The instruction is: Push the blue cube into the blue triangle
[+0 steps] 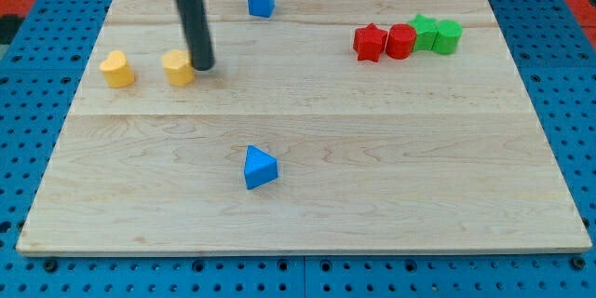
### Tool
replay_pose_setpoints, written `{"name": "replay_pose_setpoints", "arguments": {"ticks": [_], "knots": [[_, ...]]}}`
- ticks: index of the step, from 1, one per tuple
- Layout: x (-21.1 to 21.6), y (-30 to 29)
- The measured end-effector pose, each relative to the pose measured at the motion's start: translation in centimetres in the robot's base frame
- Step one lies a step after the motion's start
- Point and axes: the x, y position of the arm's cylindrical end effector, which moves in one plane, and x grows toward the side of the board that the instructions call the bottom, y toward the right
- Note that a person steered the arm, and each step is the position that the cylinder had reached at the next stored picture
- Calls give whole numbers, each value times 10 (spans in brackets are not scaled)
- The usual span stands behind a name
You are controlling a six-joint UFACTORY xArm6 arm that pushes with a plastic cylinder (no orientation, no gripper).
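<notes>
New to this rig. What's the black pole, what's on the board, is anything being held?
The black pole is the end of a robot arm: a plain rod with no gripper, so nothing is held. It only pushes blocks by sliding my tip along the wooden board. There is one camera view, looking down at the board from the front; where it is mounted is not on record.

My tip sits right beside a yellow block, on its right; a yellow heart lies further left. The blue cube is near the view's top, the blue triangle lower down. At the right, in a row: red star, red block, two green blocks.
</notes>
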Motion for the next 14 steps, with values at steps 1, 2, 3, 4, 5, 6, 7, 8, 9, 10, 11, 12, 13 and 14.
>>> {"name": "replay_pose_setpoints", "arguments": {"ticks": [1,2,3,4,5,6,7,8,9,10,11,12,13,14], "knots": [[-6,-9],[-30,9],[-65,95],[-111,133],[-142,127],[-139,55],[-120,31],[-142,-30],[-162,-72],[-155,-107],[-132,-95],[-108,-69],[-89,-36],[-58,1]]}}
